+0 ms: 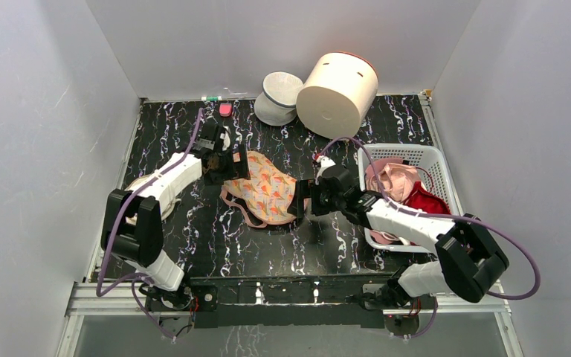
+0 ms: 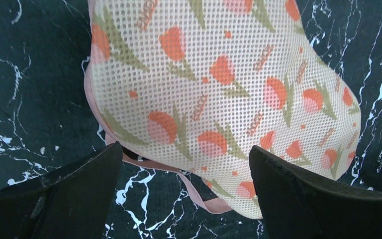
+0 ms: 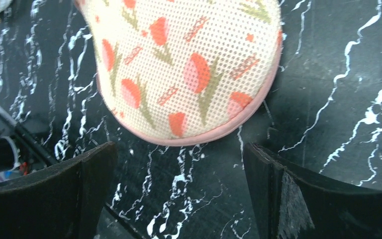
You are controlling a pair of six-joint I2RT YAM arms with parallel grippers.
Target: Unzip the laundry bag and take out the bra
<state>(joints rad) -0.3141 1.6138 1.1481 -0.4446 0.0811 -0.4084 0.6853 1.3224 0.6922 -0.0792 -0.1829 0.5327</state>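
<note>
Black table [image 1: 215,253] with white streaks lay under your two arms. Your right gripper [image 1: 302,202] sat just beside the right end of the laundry bag [image 1: 266,190]. Its jaws were wide open and held nothing. The bag's round, pink-edged end lay just ahead of them, not between them. Your left gripper [image 1: 225,169] sat at the bag's far left end. Its jaws were wide open too, with nothing in them, and the bag's dotted mesh filled the view ahead of them. The bag lay flat in the middle of the table, between both grippers. A thin pink strip [image 2: 199,196] trailed from its edge onto the table. Off to the right stood a white basket [image 1: 416,151]. The bra [image 1: 395,181] lay inside it, shiny and pink, next to a red cloth [image 1: 427,201]. At the back, a big cream drum [image 1: 338,93] lay on its side, just beside a small white round pouch [image 1: 279,97]. A little pink thing [image 1: 225,109] sat near the back wall.
</note>
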